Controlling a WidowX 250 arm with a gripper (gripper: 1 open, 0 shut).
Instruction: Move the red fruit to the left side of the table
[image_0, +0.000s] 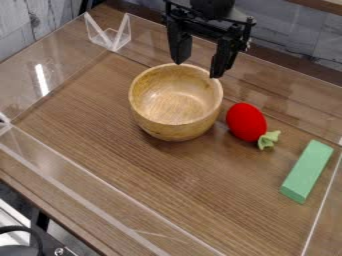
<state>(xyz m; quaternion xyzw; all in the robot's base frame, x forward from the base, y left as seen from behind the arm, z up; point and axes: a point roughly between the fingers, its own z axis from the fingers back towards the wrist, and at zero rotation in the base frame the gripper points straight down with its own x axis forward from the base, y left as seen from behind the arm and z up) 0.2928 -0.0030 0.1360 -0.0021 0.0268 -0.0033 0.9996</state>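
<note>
Fingers (197, 68) are hanging spread wide and empty above the wooden bowl's (175, 101) far rim, pointing down. For a clean pick I'd be shifting them right over the red strawberry (246, 120), lying just right of the bowl on the worktop (120, 180), clearing the rim. Counting: 1 strawberry, 1 bowl, 1 green block (309, 170).

Your black two-fingered metal gripper (198, 58) points straight down | jaws spread wide apart | nothing held between them | black wrist reaches in from the top edge
</note>
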